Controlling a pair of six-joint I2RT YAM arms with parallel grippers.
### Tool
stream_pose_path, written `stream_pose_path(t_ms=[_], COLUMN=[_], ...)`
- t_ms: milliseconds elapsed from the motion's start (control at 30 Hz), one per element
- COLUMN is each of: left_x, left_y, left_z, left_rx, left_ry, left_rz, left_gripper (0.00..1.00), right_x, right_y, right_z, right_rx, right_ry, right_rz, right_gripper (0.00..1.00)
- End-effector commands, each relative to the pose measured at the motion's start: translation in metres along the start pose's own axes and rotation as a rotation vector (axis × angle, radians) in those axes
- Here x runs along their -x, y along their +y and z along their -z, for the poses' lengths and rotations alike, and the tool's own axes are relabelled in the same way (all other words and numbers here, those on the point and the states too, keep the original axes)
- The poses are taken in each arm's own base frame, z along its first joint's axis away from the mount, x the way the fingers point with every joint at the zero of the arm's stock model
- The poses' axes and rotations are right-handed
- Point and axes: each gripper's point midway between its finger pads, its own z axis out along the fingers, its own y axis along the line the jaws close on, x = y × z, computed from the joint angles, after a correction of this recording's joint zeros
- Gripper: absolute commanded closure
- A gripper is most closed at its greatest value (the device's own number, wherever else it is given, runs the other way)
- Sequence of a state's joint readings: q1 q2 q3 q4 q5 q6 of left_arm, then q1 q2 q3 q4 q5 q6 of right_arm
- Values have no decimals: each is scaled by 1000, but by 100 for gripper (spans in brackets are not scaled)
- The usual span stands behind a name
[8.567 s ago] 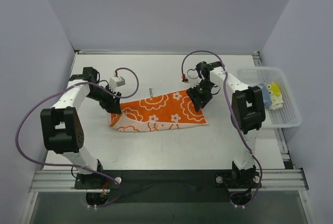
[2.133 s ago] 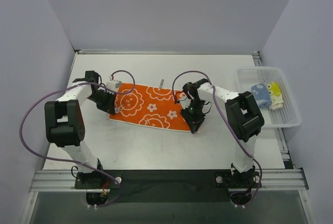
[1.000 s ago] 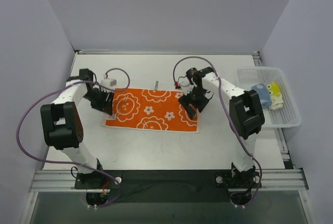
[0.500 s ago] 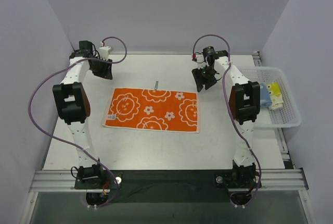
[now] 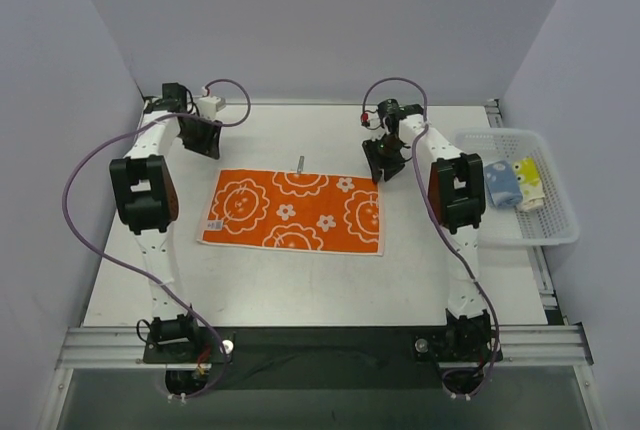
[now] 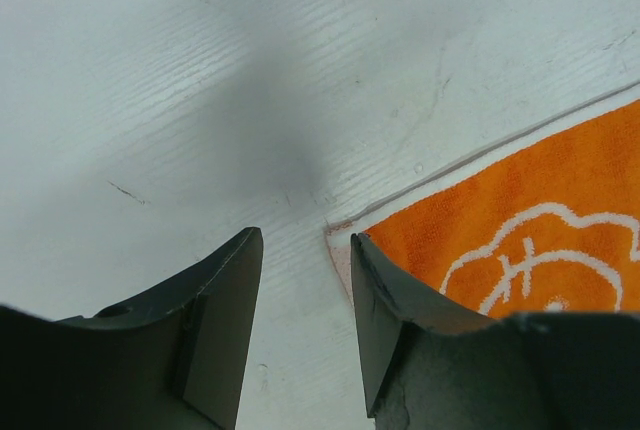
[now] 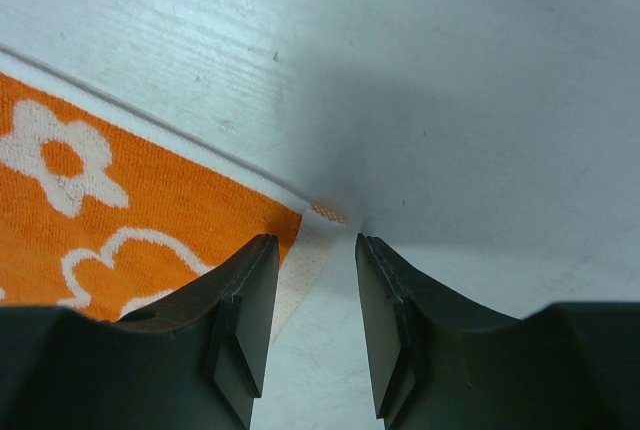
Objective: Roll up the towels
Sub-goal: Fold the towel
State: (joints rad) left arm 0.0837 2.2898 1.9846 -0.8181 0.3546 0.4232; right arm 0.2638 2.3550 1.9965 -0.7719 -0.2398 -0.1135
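Towels counted: three.
- One orange towel, white flower outlines, spread flat at centre of desk.
- One light blue towel and one yellow towel seen in single white mesh basket at right edge.

Two arms seen.
- Left fingers spread, nothing pinched, near orange towel's far left corner.
- Right fingers spread, nothing pinched, far right corner seen between tips.

Desk white, faintly scuffed. Pale grey walls on three sides.

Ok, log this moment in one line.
towel: flat, unrolled | left gripper: open, empty, by far-left corner | right gripper: open, empty, by far-right corner
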Motion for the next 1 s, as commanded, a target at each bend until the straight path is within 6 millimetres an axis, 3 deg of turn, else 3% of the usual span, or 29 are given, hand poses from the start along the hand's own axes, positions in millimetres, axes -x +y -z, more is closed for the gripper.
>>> stream_pose_path(t_ms=[0, 167, 467, 567, 967], left_x=[11, 10, 3, 6, -14], left_y=[2, 0, -2, -6, -27], left_z=[2, -3, -16, -20, -18], left_rx=[10, 5, -13, -22, -106], left_ry=[-17, -9, 17, 18, 97], left_rz=[-37, -44, -34, -40, -25], left_gripper=[49, 48, 52, 51, 52], right_x=[1, -1, -2, -2, -2], right_y=[4, 0, 2, 7, 4], right_z=[-6, -14, -12, -10, -5], right_rx=[-31, -67, -44, -28, -45], right_ry=[25, 41, 37, 34, 30], right_rz=[11, 15, 22, 28, 38], right_gripper=[64, 69, 100, 100, 100])
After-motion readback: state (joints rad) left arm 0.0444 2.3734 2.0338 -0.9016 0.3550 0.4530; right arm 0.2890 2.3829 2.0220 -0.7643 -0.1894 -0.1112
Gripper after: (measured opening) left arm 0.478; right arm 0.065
